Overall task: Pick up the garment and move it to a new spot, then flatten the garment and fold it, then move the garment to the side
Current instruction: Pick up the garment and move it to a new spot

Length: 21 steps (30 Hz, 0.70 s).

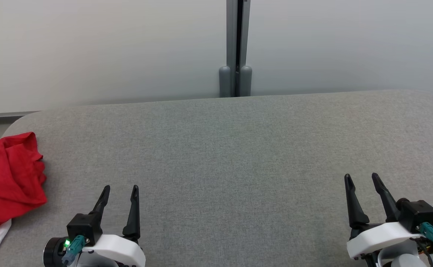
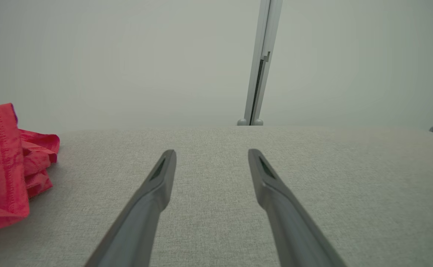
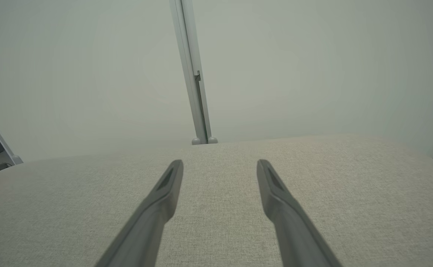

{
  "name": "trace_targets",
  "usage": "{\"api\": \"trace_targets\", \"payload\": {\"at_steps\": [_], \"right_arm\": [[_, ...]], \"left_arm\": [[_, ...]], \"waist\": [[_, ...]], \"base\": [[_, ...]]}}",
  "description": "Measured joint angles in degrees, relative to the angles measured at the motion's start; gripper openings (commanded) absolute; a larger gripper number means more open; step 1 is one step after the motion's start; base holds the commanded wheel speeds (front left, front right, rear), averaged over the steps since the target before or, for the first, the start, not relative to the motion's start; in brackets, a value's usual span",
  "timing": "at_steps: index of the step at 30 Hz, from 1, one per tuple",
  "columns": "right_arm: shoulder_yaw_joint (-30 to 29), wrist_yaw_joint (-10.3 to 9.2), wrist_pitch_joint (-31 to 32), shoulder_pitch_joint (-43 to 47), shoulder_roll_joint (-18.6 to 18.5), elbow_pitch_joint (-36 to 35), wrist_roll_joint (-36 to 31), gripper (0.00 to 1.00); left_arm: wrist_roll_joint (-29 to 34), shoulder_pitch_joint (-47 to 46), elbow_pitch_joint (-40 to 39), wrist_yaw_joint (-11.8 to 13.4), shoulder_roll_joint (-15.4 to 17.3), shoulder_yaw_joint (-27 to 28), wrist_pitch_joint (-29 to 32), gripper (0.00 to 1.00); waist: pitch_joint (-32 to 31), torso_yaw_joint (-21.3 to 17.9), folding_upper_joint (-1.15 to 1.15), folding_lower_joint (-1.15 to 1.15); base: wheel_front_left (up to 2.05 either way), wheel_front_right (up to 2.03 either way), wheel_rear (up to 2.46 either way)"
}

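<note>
A lab-like booth. Behind the grey fabric worktop point(image 1: 238, 148) stand pale wall panels point(image 1: 90, 48) and a grey metal post point(image 1: 237, 37).

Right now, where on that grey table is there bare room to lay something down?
The grey table is bare from the red garment at its left edge to the right edge, and from the open left gripper and right gripper back to the post. Crowded only at that left edge.
</note>
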Motion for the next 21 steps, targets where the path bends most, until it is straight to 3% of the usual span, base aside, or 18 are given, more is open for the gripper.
{"api": "trace_targets", "payload": {"at_steps": [9,21], "right_arm": [[-0.66,0.00,0.65,0.70,0.04,-2.19,-1.16,1.00],[0.18,0.01,2.88,1.34,0.65,-6.57,-3.08,1.00]], "left_arm": [[-0.16,-1.05,-0.42,0.34,-0.03,0.24,0.00,1.00],[0.10,-1.52,-1.14,0.60,0.25,3.01,-0.02,1.00]], "waist": [[0.08,4.32,0.00,0.00],[0.16,15.36,0.00,0.00]], "base": [[0.00,0.00,0.00],[0.00,0.00,0.00]]}}
